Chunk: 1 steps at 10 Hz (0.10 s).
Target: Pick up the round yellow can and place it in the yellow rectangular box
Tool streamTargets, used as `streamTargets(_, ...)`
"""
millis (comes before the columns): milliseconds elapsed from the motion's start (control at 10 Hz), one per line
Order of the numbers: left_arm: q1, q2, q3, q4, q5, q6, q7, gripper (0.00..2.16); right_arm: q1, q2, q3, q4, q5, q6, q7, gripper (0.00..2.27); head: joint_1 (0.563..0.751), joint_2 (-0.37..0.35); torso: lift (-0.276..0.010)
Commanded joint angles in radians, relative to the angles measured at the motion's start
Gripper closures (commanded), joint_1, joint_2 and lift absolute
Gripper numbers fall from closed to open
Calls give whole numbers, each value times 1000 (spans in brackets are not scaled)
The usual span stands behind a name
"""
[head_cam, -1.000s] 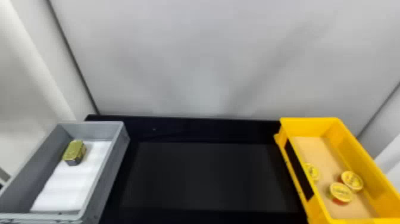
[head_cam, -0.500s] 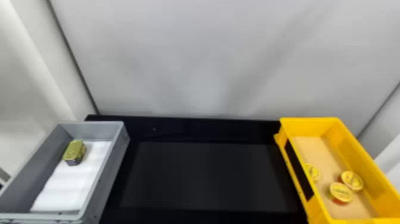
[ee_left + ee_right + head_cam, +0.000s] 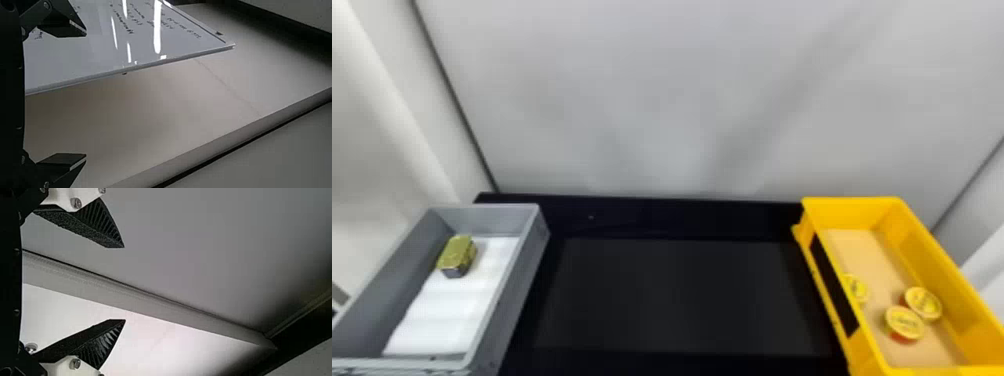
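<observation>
- although the task wants a round yellow can (image 3: 904, 322) put in the yellow rectangular box (image 3: 862, 212), that one already sits in it, lid up, at 4 o'clock in the head view
- a second can (image 3: 923, 302) lies between 1 and 2 o'clock from it, touching or nearly so, and a third can (image 3: 855, 289) at 10 o'clock, by the side wall
- at 8 o'clock, the grey box (image 3: 524, 280) holds a squarish gold-topped tin (image 3: 457, 255) on white padding, towards its 12 o'clock end
- the left gripper (image 3: 85, 94) is released, its fingers wide apart around nothing; the right gripper (image 3: 124, 284) is likewise parted and bare
- the can looks stiff and fairly light, probably smooth enough to slip if pinched off-centre
- best hold: both fingers level on opposite sides of the round wall, below the lid's rim, with a modest squeeze
- its close neighbour could foul a finger at 1 or 2 o'clock, so 10 and 4 o'clock seem safer
- by these looks the placing seems done, though which can is meant i cannot tell
</observation>
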Motion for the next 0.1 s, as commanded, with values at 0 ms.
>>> streamTargets(0,14,-3,39,-20,11,0,-2,156,-45,5,109,-2,59,103,-44,151,684,14,-55)
